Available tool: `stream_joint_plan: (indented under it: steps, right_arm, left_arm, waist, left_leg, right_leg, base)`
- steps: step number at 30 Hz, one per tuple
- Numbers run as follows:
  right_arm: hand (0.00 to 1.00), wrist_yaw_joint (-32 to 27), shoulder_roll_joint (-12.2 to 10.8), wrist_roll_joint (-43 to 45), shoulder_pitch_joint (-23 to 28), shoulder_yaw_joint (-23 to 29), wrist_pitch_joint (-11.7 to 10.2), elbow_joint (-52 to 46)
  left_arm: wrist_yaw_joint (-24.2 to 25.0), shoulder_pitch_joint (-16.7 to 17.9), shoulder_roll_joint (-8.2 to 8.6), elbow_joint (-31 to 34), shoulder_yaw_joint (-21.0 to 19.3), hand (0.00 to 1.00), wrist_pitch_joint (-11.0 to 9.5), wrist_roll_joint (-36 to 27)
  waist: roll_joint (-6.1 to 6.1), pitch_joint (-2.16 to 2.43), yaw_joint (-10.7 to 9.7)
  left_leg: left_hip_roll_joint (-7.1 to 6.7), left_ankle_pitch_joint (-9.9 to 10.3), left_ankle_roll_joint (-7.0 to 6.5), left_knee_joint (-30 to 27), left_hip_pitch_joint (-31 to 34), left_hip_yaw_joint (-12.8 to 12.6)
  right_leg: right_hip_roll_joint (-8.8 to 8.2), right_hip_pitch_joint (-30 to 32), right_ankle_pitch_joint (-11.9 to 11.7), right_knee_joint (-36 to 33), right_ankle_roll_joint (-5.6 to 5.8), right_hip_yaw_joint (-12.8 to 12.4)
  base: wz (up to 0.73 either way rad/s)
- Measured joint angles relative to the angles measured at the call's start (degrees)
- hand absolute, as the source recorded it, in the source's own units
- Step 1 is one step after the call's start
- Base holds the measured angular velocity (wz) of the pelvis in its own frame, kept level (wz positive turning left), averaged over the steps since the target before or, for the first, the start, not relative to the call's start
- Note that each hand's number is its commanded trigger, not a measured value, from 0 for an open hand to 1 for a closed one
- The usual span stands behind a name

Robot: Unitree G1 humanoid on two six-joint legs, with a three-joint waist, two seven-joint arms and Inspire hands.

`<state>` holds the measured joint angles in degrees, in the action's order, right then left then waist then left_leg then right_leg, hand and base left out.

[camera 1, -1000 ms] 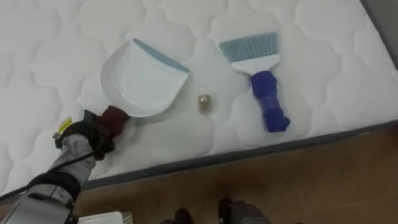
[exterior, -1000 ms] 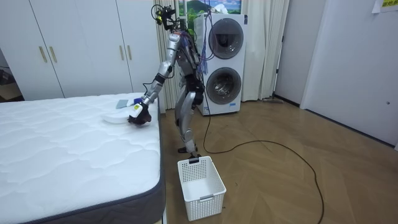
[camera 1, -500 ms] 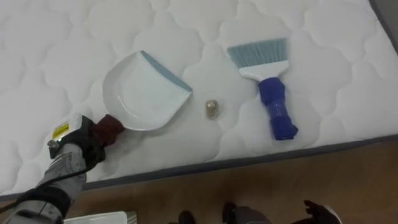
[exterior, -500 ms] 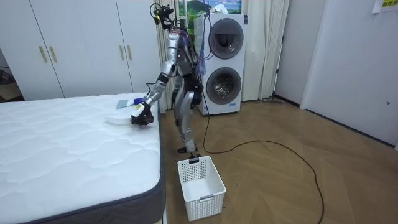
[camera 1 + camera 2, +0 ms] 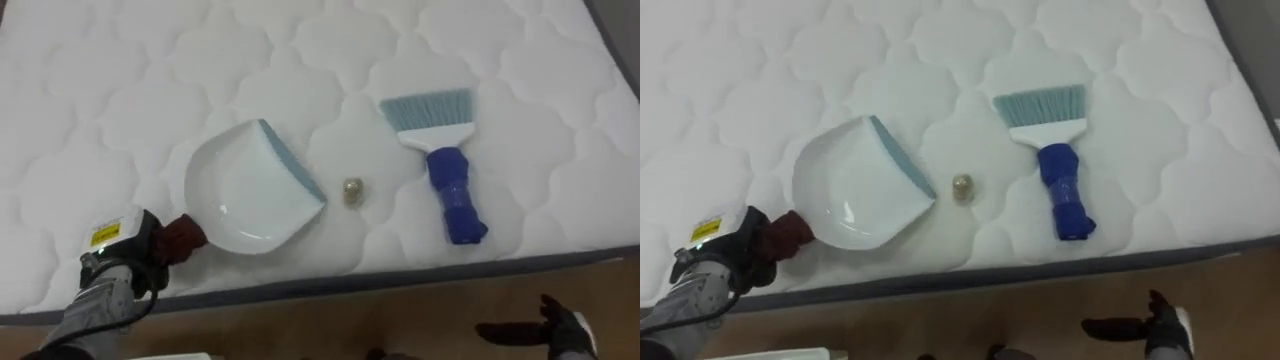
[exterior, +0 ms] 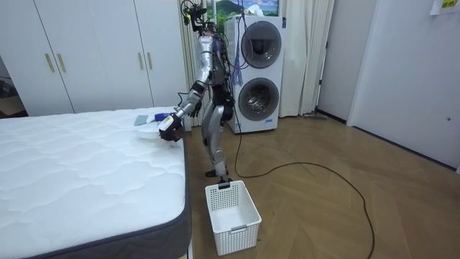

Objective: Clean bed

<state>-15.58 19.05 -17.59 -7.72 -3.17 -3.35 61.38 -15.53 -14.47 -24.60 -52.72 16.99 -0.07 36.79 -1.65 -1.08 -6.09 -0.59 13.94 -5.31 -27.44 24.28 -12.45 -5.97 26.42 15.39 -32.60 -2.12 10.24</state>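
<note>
A white dustpan (image 5: 250, 200) with a blue-grey lip lies on the quilted white mattress (image 5: 300, 60), its dark red handle (image 5: 183, 237) held in my left hand (image 5: 125, 262), which is shut on it near the bed's front edge. Just right of the pan's lip sits a small tan piece of litter (image 5: 352, 191). Further right lies a hand brush (image 5: 445, 160) with pale blue bristles and a blue handle, untouched. My right hand (image 5: 545, 328) hangs off the bed over the floor at the lower right, fingers straight. In the room view I stand at the bed's corner (image 6: 181, 137).
The mattress's grey front edge (image 5: 400, 278) runs across the bottom, with wooden floor below it. A white plastic basket (image 6: 231, 216) stands on the floor beside the bed. Stacked washing machines (image 6: 260, 72) and white wardrobes (image 6: 86, 50) line the back wall.
My left hand has dragged the dustpan toward the bed's front edge and turned it, so its lip now lies closer to the litter. My right hand has come into view at the lower right. The camera shifted.
</note>
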Motion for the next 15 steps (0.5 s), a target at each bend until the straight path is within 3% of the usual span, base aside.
stream_joint_plan:
  steps: [4,7,15]
  right_arm:
    - [0.00,-5.32,-0.03,-0.03,-0.73,1.86,-1.10,-5.62]
    - [0.00,-11.09,-0.03,0.97,-1.20,2.66,-2.48,-9.33]
    - [0.00,-23.46,-0.04,6.08,-2.34,3.67,-5.33,-16.75]
  left_arm:
    - [0.05,1.81,0.00,1.61,0.08,1.00,-0.63,0.03]
    - [0.06,3.52,0.01,1.55,0.04,1.00,-0.78,0.10]
    - [1.27,5.33,0.01,1.68,-0.37,1.00,-0.90,0.38]
  waist:
    - [0.66,0.39,-0.14]
    - [1.84,0.68,0.27]
    - [1.72,0.54,0.83]
  left_leg:
    - [0.00,-0.21,-0.14,0.58,-0.15,-0.10]
    - [0.00,-0.31,-0.25,1.21,-1.14,-1.28]
    - [0.01,-0.29,-0.28,2.01,-1.00,-2.22]
  right_leg:
    - [0.11,-0.02,-0.71,0.57,0.15,-0.09]
    - [0.19,-0.26,-0.91,0.95,0.32,-1.03]
    - [0.27,0.51,-1.06,0.92,0.59,-1.66]
  base:
    - [-0.03]
    - [-0.15]
    - [-0.06]
